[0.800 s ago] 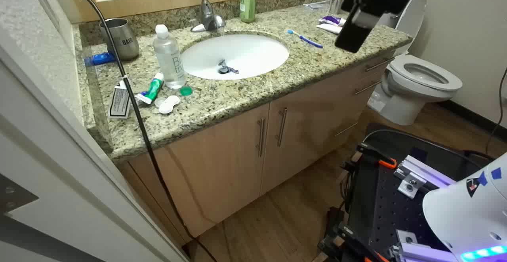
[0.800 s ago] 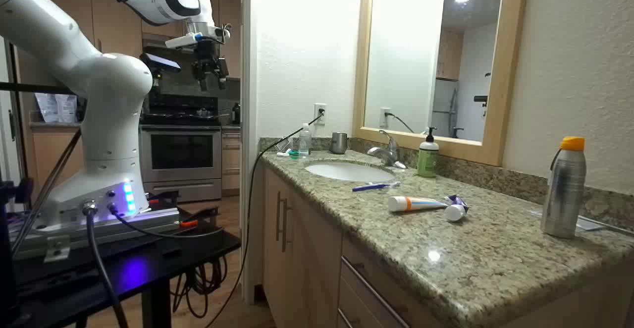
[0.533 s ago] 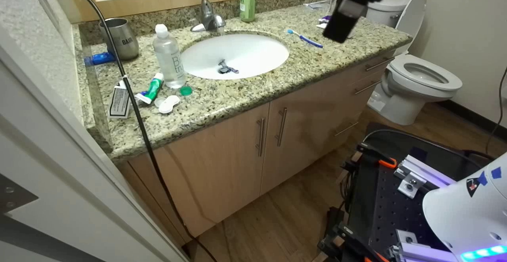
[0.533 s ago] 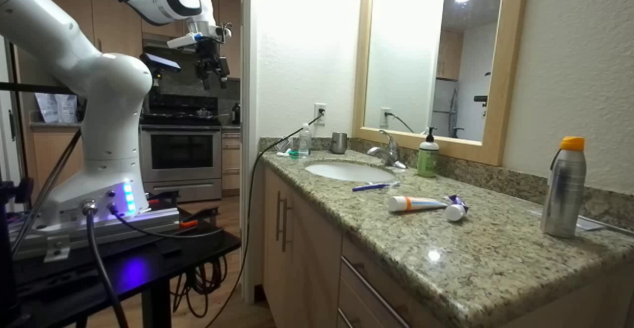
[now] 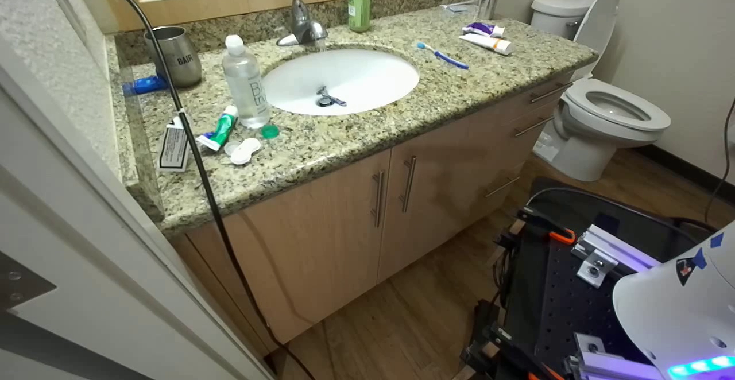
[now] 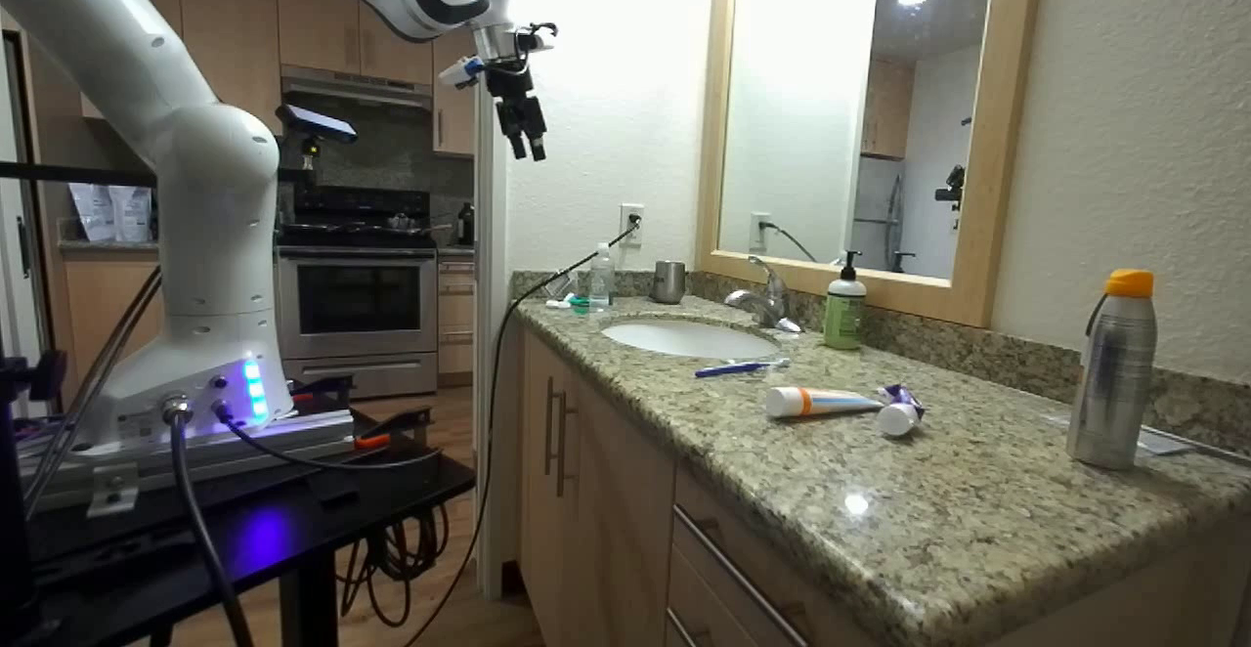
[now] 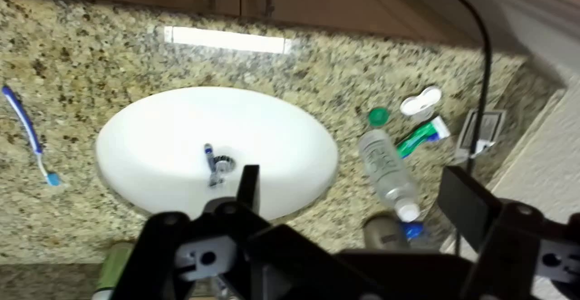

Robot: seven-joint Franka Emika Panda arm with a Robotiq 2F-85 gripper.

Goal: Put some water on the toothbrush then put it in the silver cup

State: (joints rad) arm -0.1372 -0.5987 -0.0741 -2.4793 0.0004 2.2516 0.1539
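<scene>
The toothbrush (image 5: 442,57), blue with a whitish neck and light blue head, lies on the counter beside the sink, away from the cup. It also shows in an exterior view (image 6: 738,368) and in the wrist view (image 7: 27,128). The silver cup (image 5: 182,61) stands upright in the back corner; it shows in an exterior view (image 6: 668,282) and partly, behind the gripper, in the wrist view (image 7: 384,234). My gripper (image 6: 529,151) is high above the counter. In the wrist view its fingers (image 7: 358,195) are wide apart with nothing between them.
The sink (image 5: 367,81) has a faucet (image 5: 304,24) behind it and a small bluish-grey object at its drain. A clear bottle (image 5: 246,84) and green-and-white tube (image 5: 223,127) stand near the cup. A black cable (image 5: 201,167) crosses in front. A green soap bottle (image 5: 359,7) stands behind.
My gripper has moved right, toward the wall with the outlet, in an exterior view and appears turned. It has left the picture in an exterior view. The toothbrush and cup have not moved.
</scene>
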